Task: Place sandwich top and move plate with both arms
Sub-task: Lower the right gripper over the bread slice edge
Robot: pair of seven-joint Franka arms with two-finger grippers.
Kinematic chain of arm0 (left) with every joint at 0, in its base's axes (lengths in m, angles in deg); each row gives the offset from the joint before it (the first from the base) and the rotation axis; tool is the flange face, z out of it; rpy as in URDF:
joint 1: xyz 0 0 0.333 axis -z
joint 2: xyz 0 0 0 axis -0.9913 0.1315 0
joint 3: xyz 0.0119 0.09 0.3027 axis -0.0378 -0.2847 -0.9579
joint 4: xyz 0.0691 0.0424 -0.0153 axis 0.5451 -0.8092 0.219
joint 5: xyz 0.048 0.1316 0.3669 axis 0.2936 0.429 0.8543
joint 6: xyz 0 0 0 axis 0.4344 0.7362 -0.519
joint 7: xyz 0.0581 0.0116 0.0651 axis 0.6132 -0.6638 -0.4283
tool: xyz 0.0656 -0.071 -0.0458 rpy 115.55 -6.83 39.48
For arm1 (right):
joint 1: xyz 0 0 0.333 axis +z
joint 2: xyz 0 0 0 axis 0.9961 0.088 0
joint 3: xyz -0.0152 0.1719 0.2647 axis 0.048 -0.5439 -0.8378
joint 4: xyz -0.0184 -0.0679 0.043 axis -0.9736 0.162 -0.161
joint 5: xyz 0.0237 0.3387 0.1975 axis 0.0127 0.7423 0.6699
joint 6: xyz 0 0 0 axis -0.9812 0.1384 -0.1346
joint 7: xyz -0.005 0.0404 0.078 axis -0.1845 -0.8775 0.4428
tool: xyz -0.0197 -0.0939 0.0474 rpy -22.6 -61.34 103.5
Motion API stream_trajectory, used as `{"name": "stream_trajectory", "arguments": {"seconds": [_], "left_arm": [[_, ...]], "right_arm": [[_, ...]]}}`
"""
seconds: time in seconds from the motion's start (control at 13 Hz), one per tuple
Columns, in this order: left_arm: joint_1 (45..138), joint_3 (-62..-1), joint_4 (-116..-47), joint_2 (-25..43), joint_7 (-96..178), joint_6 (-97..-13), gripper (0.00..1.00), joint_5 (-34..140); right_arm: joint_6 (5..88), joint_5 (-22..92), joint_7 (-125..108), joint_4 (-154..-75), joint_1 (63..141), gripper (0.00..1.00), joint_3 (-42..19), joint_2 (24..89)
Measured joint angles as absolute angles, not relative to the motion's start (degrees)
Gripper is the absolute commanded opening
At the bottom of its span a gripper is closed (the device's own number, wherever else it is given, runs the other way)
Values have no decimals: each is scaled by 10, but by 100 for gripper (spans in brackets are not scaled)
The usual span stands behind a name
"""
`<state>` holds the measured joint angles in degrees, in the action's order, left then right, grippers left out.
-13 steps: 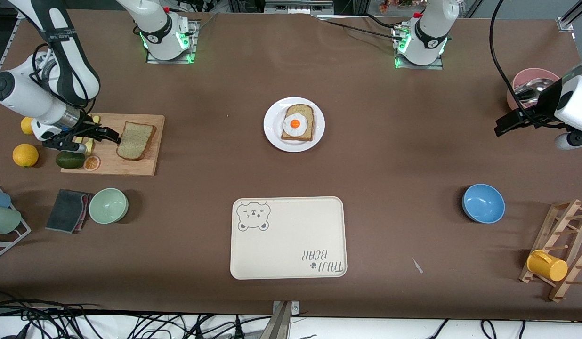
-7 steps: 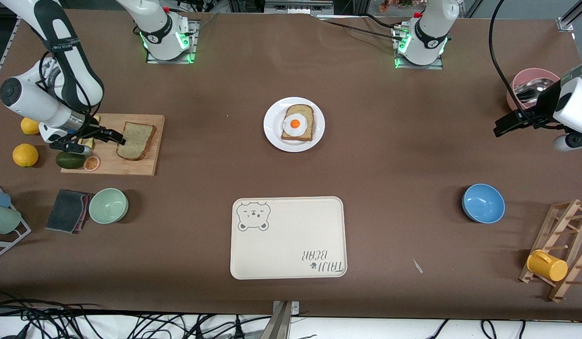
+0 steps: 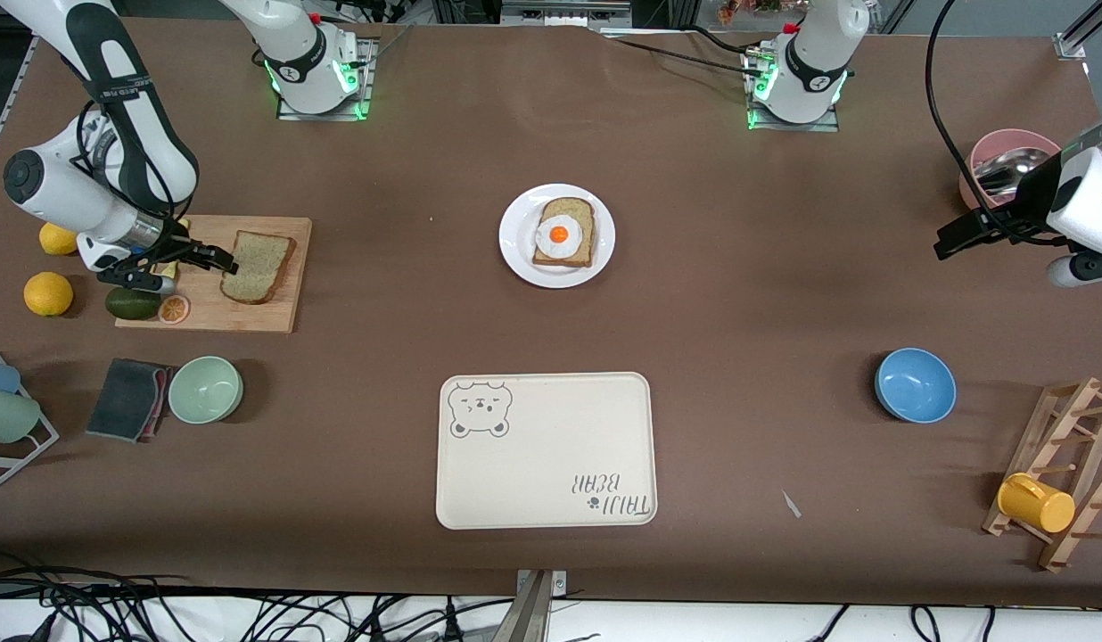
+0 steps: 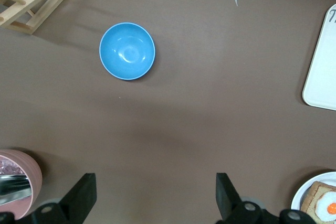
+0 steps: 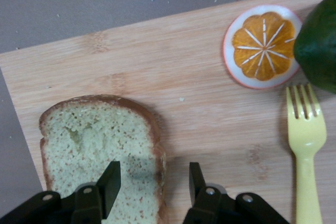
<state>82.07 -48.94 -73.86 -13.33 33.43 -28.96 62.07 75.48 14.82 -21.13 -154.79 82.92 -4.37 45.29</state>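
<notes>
Right gripper [image 3: 214, 259] is down at the cutting board [image 3: 214, 308], jaws spread on either side of the crust edge of the sandwich top [image 3: 258, 266], not pinching it yet. Pretty crowded there: a yellow fork [image 5: 305, 145], an orange slice [image 3: 173, 308] and an avocado [image 3: 130, 303] sit right beside it. The plate [image 3: 515, 254], with the egg slice [image 3: 564, 233] on it, is mid-table, well apart. Left gripper [image 4: 155, 198] waits, jaws spread, over bare table near the pink cup [image 3: 1006, 147] and blue bowl [image 3: 915, 384].
</notes>
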Motion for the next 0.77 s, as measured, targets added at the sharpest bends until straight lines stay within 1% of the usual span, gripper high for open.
{"name": "stream_trajectory", "arguments": {"seconds": [0.15, 0.31, 0.54, 0.61, 0.77], "left_arm": [[821, -489, -739, -133, 334, -290, 100, 621], [821, -489, -739, -133, 334, -290, 100, 621], [821, -489, -739, -132, 334, -290, 100, 621], [821, -489, -739, -132, 334, -290, 100, 621], [821, -489, -739, -132, 334, -290, 100, 621]], "right_arm": [[756, 155, -212, -1548, 829, 58, -44, 457], [756, 156, -213, -1548, 829, 48, -44, 457], [756, 156, -219, -1548, 829, 37, -44, 457], [756, 156, -220, -1548, 829, 31, -44, 457], [756, 156, -222, -1548, 829, 22, -44, 457]]}}
